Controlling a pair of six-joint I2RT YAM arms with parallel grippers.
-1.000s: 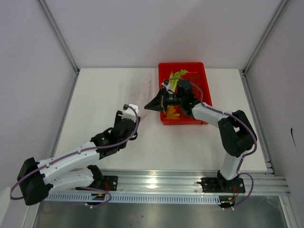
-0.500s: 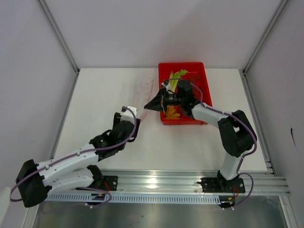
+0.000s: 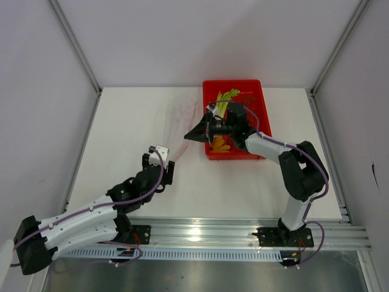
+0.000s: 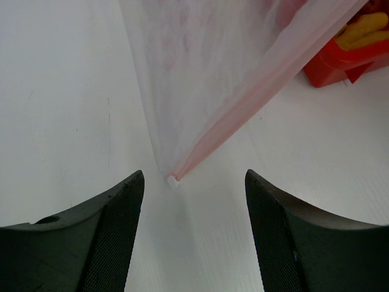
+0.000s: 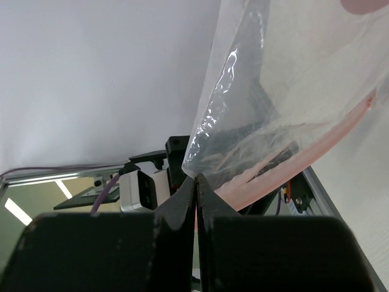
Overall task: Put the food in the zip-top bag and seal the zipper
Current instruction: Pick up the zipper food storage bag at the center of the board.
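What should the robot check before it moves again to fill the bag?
1. Hold: right claw pinches the zip-top bag edge: ok.
2. Ready: left claw is open: ok.
3. Second hold: left claw on the zipper corner: not ok, the corner sits just in front, untouched.
4. Bag mouth open wide: cannot tell.
5. Food inside the bag: not ok, green stalk and yellow pieces lie in the red tray.

spread fingers [image 4: 100, 243], zip-top bag [image 4: 194, 67] corner ahead
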